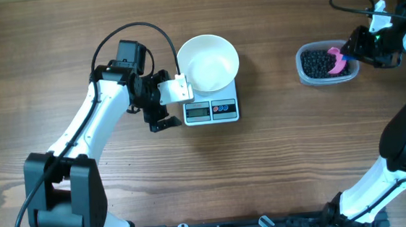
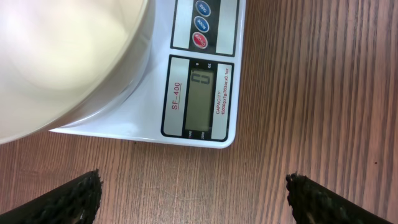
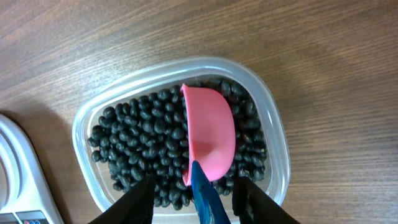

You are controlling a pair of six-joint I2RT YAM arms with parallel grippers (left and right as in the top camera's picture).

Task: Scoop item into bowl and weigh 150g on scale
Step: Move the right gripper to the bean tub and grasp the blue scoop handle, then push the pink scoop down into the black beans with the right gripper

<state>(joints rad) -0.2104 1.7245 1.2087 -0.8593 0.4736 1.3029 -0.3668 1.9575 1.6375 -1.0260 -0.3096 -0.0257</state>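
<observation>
My left end effector [image 2: 193, 194] stands wide open and empty, just beside the scale [image 2: 199, 99], which carries the empty bowl [image 2: 56, 56]. The item [image 3: 140, 140] lies all in the clear tub [image 3: 275, 143], well apart from the scale on the worktop [image 1: 280, 165]. The pink scoop [image 3: 211, 134] rests in the beans, its blue handle between the fingers of my right end effector [image 3: 194, 191]. I cannot tell if they clamp it. I judge the step is loading the scoop: first a firm grip, then push the cup under the beans and lift it level.
</observation>
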